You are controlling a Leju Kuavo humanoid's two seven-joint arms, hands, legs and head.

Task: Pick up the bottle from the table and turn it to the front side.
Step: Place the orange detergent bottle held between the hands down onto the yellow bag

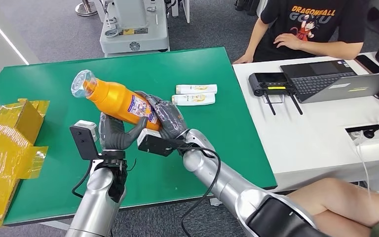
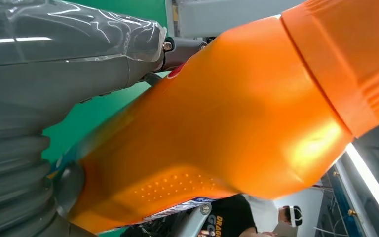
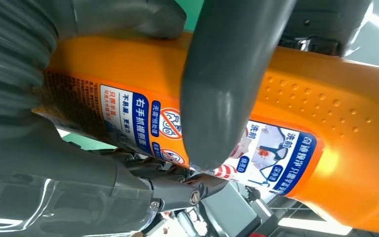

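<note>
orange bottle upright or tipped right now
Tipped. The orange bottle is off the green table, slanted with its cap up-left, held by the right robot hand.

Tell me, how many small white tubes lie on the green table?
2: one white tube lies farther from the robot, the other white tube right beside it, nearer.

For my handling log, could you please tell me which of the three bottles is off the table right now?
The large orange bottle: the right hand holds it tilted above the green table. The two small white bottles lie flat.
</note>
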